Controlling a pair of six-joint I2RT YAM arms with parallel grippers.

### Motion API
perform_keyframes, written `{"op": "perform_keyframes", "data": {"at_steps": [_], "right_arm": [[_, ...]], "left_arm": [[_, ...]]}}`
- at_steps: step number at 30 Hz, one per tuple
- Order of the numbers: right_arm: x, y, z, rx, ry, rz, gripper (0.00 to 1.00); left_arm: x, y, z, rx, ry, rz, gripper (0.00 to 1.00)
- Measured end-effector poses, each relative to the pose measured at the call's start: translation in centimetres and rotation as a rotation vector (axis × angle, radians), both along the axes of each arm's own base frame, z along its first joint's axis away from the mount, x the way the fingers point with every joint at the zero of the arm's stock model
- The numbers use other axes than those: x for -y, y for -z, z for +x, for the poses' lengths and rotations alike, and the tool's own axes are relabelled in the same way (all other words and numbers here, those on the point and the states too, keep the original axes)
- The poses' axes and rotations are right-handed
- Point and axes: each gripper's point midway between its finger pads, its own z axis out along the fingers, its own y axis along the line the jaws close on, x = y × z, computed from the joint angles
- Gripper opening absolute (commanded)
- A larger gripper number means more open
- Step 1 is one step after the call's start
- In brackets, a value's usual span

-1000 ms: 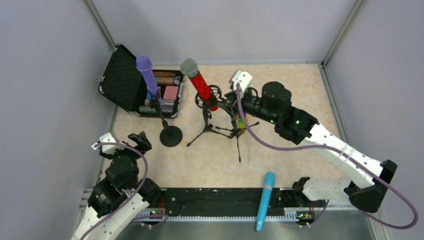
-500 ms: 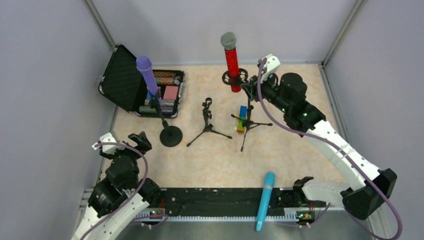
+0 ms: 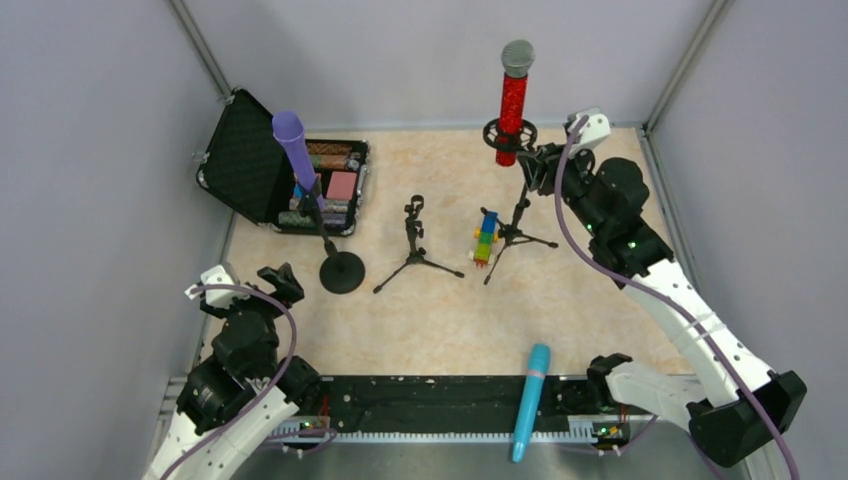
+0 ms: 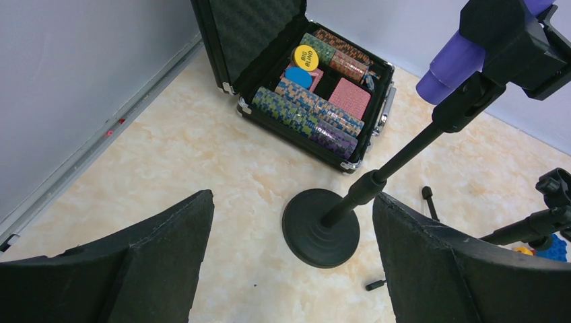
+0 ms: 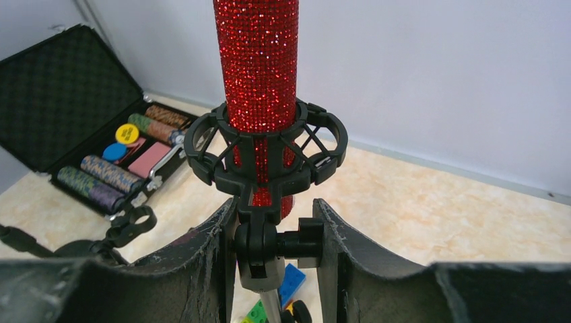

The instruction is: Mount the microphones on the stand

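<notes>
At far right, the right gripper clamps the tripod stand at its neck, seemingly steadying the cradled red microphone upright; the left gripper gapes wide, empty.

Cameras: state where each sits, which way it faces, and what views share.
Top external: above, behind the bases, looking down on the table; left arm and right arm show.
Left wrist: faces the round-base stand and chip case; own open fingers at bottom.
Right wrist: faces the red microphone; own fingers clamp its tripod stand.
Shared: chip case, all three.
</notes>
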Motion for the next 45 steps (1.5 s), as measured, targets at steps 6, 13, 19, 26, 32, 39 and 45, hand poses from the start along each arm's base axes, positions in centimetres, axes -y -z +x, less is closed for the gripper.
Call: {"op": "perform_keyframes", "data": {"at_steps": [6,13,19,26,32,39,45], "right_arm": [[2.4,-1.3,-0.3,0.058,0.101,0.029,0.0],[4.7,0.3,0.4,0.05,0.225,0.005,0.0],[6.5,3.0,0.9,0.011,0.324,-0.042,0.0],[8.2,5.1,1.2,0.005,0.416,-0.074,0.0],[9.0,7.3,1.3,0.021,0.463,-0.058,0.0],[9.8,9.4,0.5,0.021,0.499,-0.005,0.0],[10.0,11.9,0.0,-0.02,0.501,0.015,0.0]], "left_arm": [[0.0,0.1,0.0,-0.003,0.002,0.003,0.91],[0.0,0.1,0.0,-0.003,0.002,0.003,0.91],[0.0,0.1,0.0,-0.002,0.002,0.003,0.91],[0.1,0.0,0.1,0.002,0.003,0.0,0.91],[0.1,0.0,0.1,0.004,0.003,-0.001,0.91],[0.1,-0.1,0.1,0.006,0.003,-0.003,0.91],[0.1,-0.1,0.1,0.005,0.004,0.0,0.91]]}}
